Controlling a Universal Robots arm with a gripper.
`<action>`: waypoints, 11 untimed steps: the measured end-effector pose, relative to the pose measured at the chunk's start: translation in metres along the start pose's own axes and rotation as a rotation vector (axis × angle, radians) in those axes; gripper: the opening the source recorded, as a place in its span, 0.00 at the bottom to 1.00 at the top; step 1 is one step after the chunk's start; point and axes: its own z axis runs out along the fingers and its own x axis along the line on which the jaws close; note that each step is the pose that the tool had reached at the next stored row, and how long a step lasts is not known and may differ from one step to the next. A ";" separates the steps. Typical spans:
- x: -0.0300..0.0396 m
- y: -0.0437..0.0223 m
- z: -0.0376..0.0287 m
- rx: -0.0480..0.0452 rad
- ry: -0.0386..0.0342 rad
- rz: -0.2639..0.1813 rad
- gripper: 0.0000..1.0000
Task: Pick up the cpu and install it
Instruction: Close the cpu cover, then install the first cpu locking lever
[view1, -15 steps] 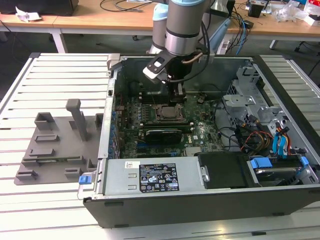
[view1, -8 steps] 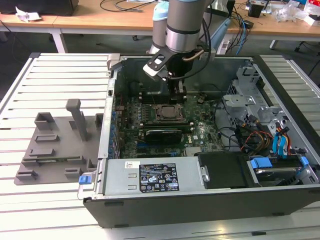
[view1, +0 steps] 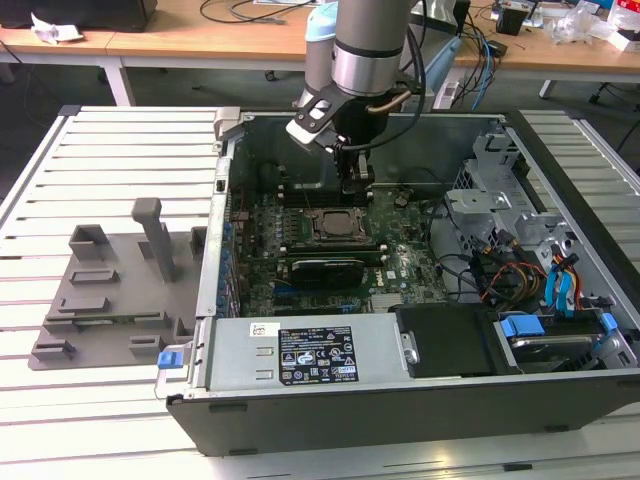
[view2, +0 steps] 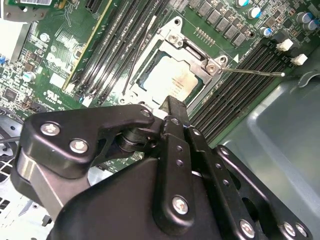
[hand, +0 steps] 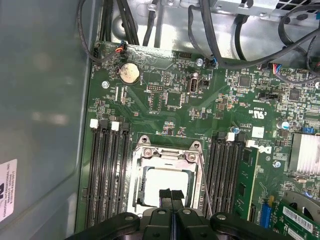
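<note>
Closed claw (hand: 171, 194) over partly hidden cpu (hand: 159, 182)

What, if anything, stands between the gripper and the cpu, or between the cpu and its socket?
Nothing visible does. The cpu already lies inside the socket frame on the motherboard. The gripper, fingers shut, hangs right over one edge of it, with no cable or part between them.

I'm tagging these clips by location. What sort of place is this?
Probably a robotics lab or workshop: a robot arm reaches into an open computer case on a slatted metal table, with cable-strewn wooden desks behind.
</note>
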 end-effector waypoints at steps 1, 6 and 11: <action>0.0000 0.0000 -0.0001 0.0002 -0.0003 0.000 0.11; 0.0000 0.0000 -0.0002 0.0001 -0.0003 0.000 0.11; -0.0001 0.0000 -0.0004 0.0002 -0.0002 0.000 0.11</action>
